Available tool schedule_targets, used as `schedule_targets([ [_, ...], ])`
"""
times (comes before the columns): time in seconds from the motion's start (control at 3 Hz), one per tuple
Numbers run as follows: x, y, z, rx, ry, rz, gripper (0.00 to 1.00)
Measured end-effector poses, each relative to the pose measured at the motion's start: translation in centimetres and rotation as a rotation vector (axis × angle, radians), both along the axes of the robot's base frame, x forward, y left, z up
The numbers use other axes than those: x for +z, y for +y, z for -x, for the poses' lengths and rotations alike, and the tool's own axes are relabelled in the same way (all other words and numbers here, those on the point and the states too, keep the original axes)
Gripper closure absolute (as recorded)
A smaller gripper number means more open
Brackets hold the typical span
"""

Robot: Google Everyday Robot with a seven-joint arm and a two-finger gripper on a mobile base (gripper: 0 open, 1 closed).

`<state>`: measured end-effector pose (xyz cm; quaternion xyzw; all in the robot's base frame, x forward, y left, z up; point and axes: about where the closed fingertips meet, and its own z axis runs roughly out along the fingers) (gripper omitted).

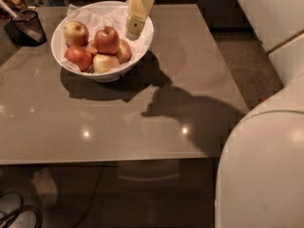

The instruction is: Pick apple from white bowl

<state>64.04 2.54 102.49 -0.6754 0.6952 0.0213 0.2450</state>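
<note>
The white bowl (141,45) stands at the table's far left and is lined with white paper. It holds several apples. The deep red apple (107,39) sits on top near the middle, with a yellow, red-blushed apple (76,32) to its left and an orange-red one (77,56) in front left. My cream-coloured gripper (135,26) reaches down from the top edge and hangs over the bowl's right inner side. It is just right of the red apple and apart from it.
A small dark mesh basket (29,26) stands at the far left by the bowl. The grey table (142,122) has its front edge in the lower part of the view. My white robot body (266,170) fills the lower right. Cables (19,215) lie on the floor.
</note>
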Motion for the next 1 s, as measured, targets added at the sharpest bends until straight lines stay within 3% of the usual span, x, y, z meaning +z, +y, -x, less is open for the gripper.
schedule_targets([
  [0.33, -1.1, 1.4, -0.6, 0.02, 0.034, -0.063, 0.0],
  [1.0, -3.1, 3.2, -2.2, 0.013, 0.123, -0.134, 0.35],
])
